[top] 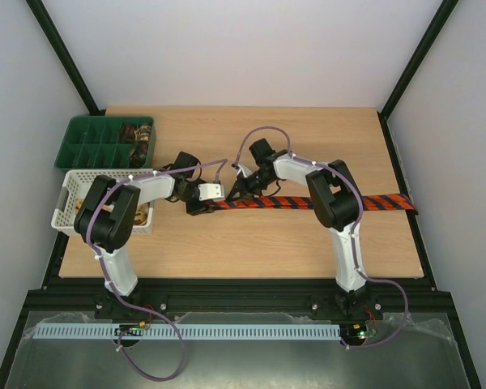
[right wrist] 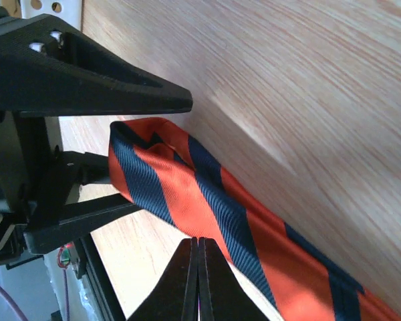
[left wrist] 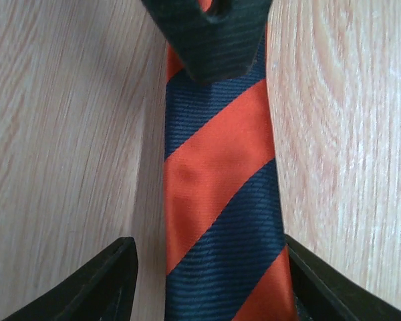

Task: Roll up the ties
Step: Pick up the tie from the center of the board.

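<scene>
Top view first: the striped tie (top: pixel 287 203) lies flat on the table (top: pixel 308 146). Its long axis runs left-right, and the wide end reaches out to the table's right edge. The narrow end sits near the middle, and that's where both arms meet. The left gripper (top: pixel 204 200) is at the very tip, with the right gripper (top: pixel 241 193) just beside it, further along the cloth. The white basket (top: pixel 65 203) and green tray (top: pixel 81 142) are close together at far left. There's bare wood in front of and behind the tie, so a roll has open room to travel rightward along the strip.

Left wrist now: the striped tie (left wrist: pixel 220 200) runs straight away from the camera, dead centre. The left gripper (left wrist: pixel 210 244) is spread, with 1 finger on each side of the cloth, and the right-hand one looks to be touching it. Ahead, the right gripper (left wrist: pixel 210 47) sits over the tie.

Right wrist: the tie's tip (right wrist: pixel 137 160) looks folded back on itself. The left gripper (right wrist: pixel 157 154) straddles it, jaws apart. The right gripper (right wrist: pixel 198 257) has its 2 fingers pressed together, with no cloth showing between them. Whether it presses on the fabric, I cannot tell.

My read: the left arm is nearer the tip, so the coming move turns on it closing across that narrow end.
</scene>
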Available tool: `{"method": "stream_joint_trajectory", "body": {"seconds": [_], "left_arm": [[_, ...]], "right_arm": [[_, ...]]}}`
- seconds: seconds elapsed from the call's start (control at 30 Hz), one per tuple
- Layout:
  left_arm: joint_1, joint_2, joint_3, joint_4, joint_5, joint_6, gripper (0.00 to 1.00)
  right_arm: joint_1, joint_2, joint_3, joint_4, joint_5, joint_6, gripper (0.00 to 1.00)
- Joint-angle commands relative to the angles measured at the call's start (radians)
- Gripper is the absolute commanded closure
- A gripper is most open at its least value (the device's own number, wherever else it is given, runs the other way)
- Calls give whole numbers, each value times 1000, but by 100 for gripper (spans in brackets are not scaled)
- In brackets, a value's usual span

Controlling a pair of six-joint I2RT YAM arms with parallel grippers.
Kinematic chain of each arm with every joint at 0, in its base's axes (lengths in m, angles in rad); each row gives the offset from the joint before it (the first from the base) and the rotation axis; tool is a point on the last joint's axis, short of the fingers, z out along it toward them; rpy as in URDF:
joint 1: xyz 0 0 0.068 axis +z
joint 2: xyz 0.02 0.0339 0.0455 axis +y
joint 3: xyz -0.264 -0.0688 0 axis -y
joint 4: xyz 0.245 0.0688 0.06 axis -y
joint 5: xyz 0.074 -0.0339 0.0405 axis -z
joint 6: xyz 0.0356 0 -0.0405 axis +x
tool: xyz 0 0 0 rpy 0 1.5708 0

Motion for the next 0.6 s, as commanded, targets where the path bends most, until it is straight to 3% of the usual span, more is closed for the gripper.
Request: {"method": "stream_joint_trajectory", "body": {"seconds": [0.0,0.27,0.57], "left_arm": [[34,25,16,-91,-26,37,41],[76,26,14,-159,24,65,45],[44,13,57,-161,100,-26,65]], "right_arm": [[18,46,44,-35,17,9,99],[38,75,23,-36,86,-1,99],[39,106,11,-46,127,-14,99]]}}
